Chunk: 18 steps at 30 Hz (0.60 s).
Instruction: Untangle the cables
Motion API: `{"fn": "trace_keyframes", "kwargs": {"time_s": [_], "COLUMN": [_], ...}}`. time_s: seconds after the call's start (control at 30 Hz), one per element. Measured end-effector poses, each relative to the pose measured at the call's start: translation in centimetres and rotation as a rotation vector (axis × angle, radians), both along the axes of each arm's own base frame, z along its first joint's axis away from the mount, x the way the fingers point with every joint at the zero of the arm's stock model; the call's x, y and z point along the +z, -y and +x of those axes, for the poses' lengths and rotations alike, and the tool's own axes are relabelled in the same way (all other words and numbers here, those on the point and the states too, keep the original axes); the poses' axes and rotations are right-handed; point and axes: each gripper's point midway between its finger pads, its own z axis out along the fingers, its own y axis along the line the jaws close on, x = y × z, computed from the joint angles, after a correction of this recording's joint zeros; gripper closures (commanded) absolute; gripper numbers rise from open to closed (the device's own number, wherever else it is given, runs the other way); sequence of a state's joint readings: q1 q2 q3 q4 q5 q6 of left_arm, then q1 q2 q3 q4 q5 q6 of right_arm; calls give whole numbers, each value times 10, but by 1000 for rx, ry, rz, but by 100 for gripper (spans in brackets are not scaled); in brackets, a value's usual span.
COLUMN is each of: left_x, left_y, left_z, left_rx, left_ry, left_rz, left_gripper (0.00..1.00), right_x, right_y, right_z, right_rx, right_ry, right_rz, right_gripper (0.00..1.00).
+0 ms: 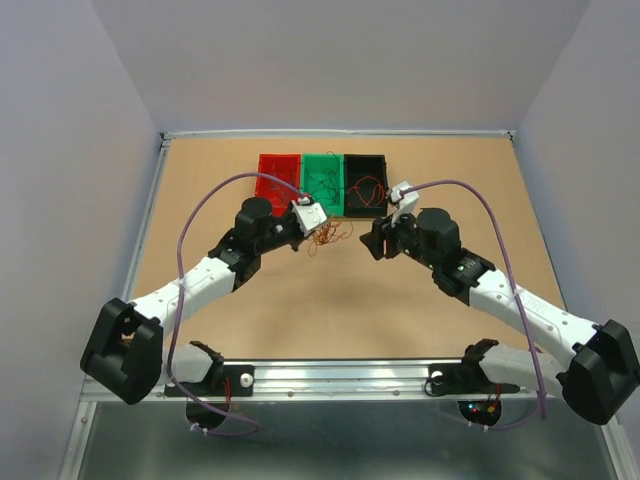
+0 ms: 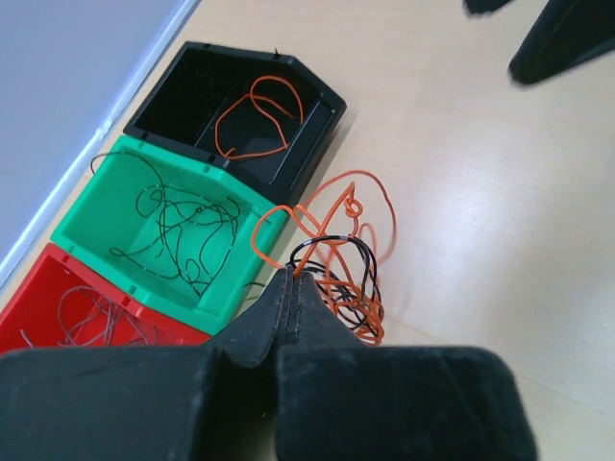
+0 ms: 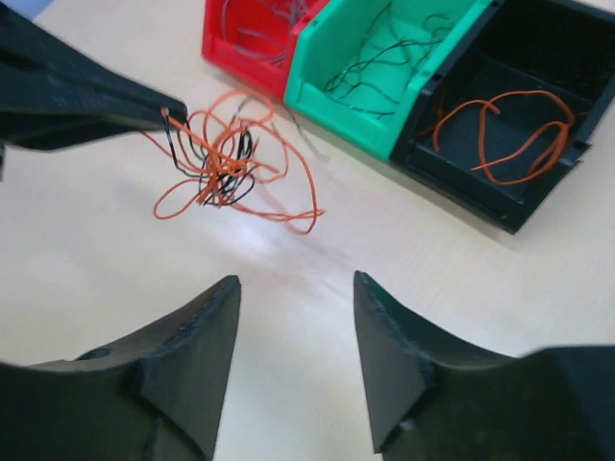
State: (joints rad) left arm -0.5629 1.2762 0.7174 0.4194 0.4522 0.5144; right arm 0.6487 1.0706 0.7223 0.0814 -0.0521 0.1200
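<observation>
**Left arm pinches the tangle, right arm stands open**

The tan table (image 1: 300, 310) sat between pale walls, with three bins in a row at its far side: a red bin (image 3: 240, 53), a green bin (image 3: 346, 120) and a black bin (image 3: 452, 187). The cables (image 3: 221, 163), a curly clump of orange and dark wire, were just in front of the bins. The left gripper (image 2: 293, 279) had its jaws pressed together on strands at the clump's edge. I couldn't tell whether the lowest loops touched the table. The right gripper (image 3: 296, 279) faced the clump from nearby, jaws apart and holding nothing. A lone orange wire (image 3: 500, 130) lay in the black bin.
</observation>
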Motion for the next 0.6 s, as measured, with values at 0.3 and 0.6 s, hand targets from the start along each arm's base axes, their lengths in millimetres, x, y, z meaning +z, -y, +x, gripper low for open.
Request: {"fn": "trace_keyframes", "kwargs": {"time_s": [0.3, 0.6], "left_x": [12, -1], "left_y": [2, 1], "left_z": [-21, -13], "left_rx": [-74, -29], "left_ry": [-15, -89], "left_rz": [-17, 7], "left_gripper": [100, 100], "right_x": [-39, -41], "right_y": [-39, -69], "right_z": [-21, -26], "right_rx": [284, 423], "right_ry": [-77, -98], "right_rz": [-41, 46], "right_gripper": [64, 64]}}
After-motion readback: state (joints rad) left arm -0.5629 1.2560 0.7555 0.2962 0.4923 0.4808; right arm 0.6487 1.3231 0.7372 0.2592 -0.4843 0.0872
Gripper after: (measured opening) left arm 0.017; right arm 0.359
